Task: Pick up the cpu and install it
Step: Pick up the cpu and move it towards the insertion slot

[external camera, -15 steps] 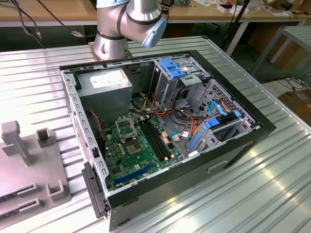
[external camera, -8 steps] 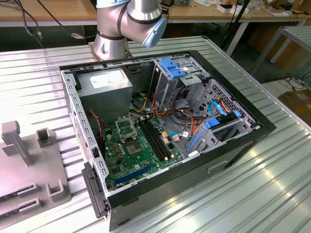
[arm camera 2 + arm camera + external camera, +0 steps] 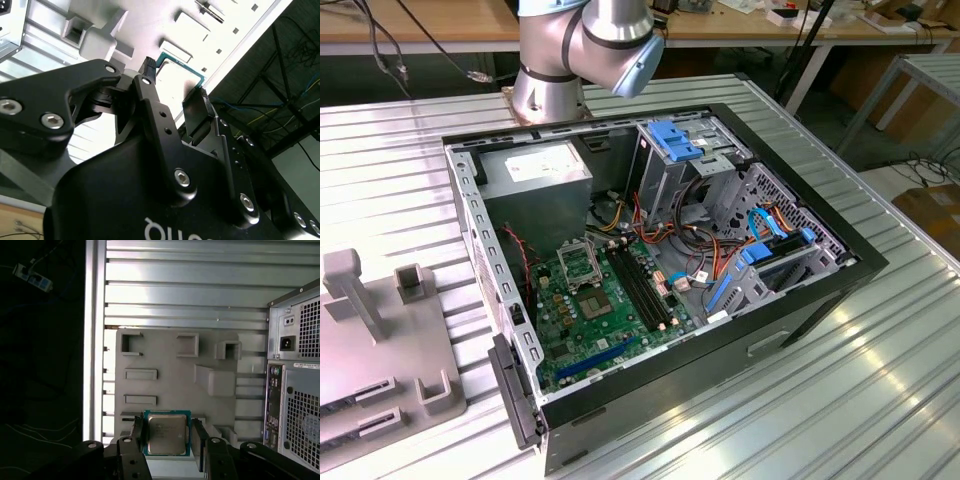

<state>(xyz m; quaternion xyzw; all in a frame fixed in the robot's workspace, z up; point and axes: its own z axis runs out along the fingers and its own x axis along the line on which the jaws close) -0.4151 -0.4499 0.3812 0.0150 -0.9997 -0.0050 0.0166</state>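
Align pincer [image 3: 168,426] square and level about cpu [image 3: 166,434] over grey tray [image 3: 380,360], 8 o'clock from case [image 3: 650,410] in the exterior view; clenched on cpu.

The fingers [image 3: 156,112] hide little of the cpu [image 3: 178,75].

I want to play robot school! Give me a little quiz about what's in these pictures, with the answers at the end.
1. Fill the gap: the slotted plate behind the cpu is coloured ___.
2. True or false: the cpu is outside the computer case that holds the green board.
3. The gripper is nearest to: A the computer case, B the cpu, C the green board.
Key: 1 grey; 2 true; 3 B.
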